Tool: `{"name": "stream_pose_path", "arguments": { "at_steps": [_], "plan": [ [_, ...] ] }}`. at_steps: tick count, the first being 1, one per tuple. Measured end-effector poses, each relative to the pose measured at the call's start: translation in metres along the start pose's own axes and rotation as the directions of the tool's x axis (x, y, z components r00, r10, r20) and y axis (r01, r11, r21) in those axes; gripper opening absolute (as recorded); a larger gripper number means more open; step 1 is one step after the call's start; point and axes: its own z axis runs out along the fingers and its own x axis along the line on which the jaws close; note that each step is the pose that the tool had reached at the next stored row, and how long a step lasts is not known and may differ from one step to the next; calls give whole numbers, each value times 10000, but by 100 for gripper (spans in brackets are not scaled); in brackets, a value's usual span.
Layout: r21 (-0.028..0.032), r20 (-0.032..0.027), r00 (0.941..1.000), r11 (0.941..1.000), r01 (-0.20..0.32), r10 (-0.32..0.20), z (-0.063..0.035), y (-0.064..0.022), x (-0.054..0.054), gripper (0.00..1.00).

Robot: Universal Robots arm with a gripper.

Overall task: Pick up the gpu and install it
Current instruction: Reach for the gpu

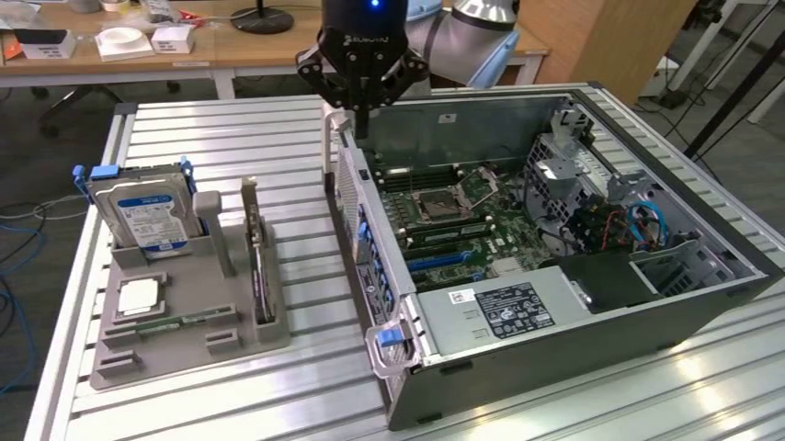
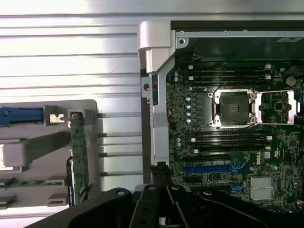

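The gpu (image 1: pixel 256 262) (image 2: pixel 79 156) stands on its long edge in a slot of the grey holder tray (image 1: pixel 184 354) (image 2: pixel 28 164), on the exterior view's left, well apart from the gripper (image 1: pixel 360 119) (image 2: pixel 160 171). The gripper's housing reads ROBOTIQ. Its jaws are together with nothing between them, hanging just above the side wall of the open computer case (image 1: pixel 558 308) nearest the tray, toward the far end of that wall.

In the wrist view a DELL mark shows on the motherboard (image 2: pixel 223 142) beside the memory slots. The hard drive (image 1: pixel 145 216) carries a blue-and-white label, and the power supply (image 1: pixel 509 308) a black one with a white sticker beside it; the print on these cannot be read.

Bare slatted table (image 1: pixel 233 138) lies between tray and case. Above the card there is open room. Inside the case the blue expansion slot (image 2: pixel 209 168) lies uncovered below the empty processor socket (image 1: pixel 438 204) (image 2: pixel 233 108), while a metal drive cage and cables (image 1: pixel 613 220) crowd the far side. A memory stick (image 1: pixel 184 323) stands on its long edge in the tray near the card
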Motion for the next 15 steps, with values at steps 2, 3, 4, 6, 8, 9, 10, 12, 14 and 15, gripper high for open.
{"name": "stream_pose_path", "arguments": {
  "at_steps": [2, 3, 4, 6, 8, 9, 10, 12, 14, 15],
  "plan": [
    [0, 0, 10000, 10000, 1, -1, -1, -8, 35, 11],
    [-1, 0, 10000, 10000, 1, -1, -1, -11, 53, 11],
    [0, 0, 10000, 10000, 1, -1, -1, -15, 72, 11],
    [0, 0, 10000, 10000, 1, -1, -2, -20, 103, 11],
    [0, 0, 10000, 10000, 1, -1, -3, -26, 126, 11],
    [0, 0, 10000, 10000, 1, -1, -3, -29, 137, 11],
    [0, -1, 10000, 10000, 0, 0, -4, -31, 148, 11],
    [-1, 0, 10000, 10000, 1, -1, -3, -33, 156, 11],
    [0, 0, 10000, 10000, 2, -2, -3, -33, 156, 11],
    [0, 0, 10000, 10000, 1, -1, -3, -33, 157, 11]
  ]
}}
